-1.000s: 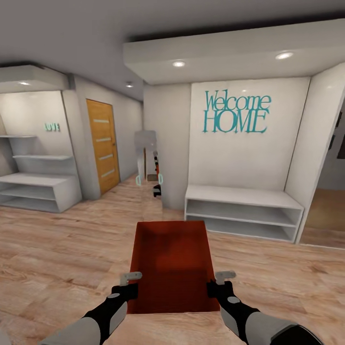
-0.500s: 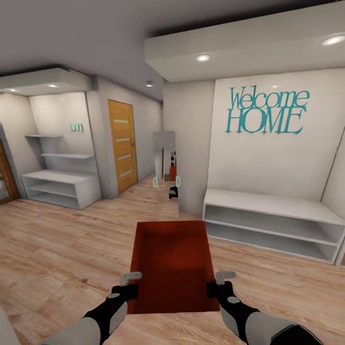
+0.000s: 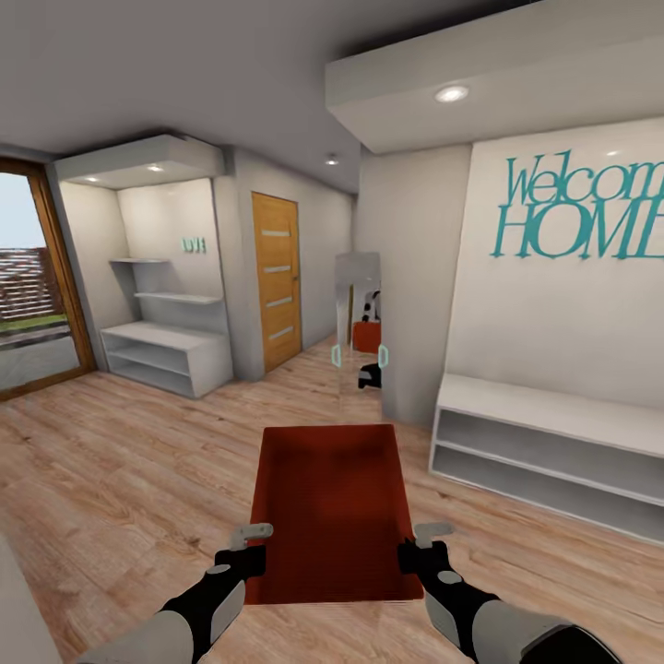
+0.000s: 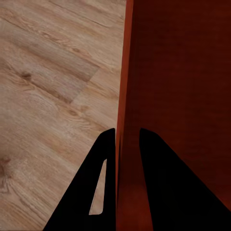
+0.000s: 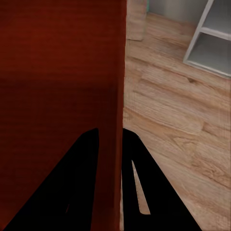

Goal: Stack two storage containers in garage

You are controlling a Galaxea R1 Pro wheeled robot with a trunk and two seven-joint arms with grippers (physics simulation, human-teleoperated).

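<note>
One orange-red storage container (image 3: 332, 503) hangs in front of me above the pale wood-plank flooring, held level between both arms. My left gripper (image 3: 249, 544) is shut on its left wall, which the left wrist view shows as a thin red edge (image 4: 124, 96) pinched between the two dark fingers (image 4: 103, 168). My right gripper (image 3: 420, 544) is shut on the right wall (image 5: 115, 96), one finger inside the tub and one outside. The tub's ribbed inside is empty. The other container is out of view.
A white low shelf bench (image 3: 553, 433) stands at the right under teal "Welcome HOME" lettering (image 3: 581, 207). A narrow mirror (image 3: 358, 332) leans on the wall corner ahead. A honey wooden door (image 3: 277, 277), white corner shelves (image 3: 171, 355) and a glass patio door (image 3: 37, 277) lie to the left.
The whole picture has slid rightward, so the camera has turned left; the patio door has come into sight. Container and both grippers keep the same place before me.
</note>
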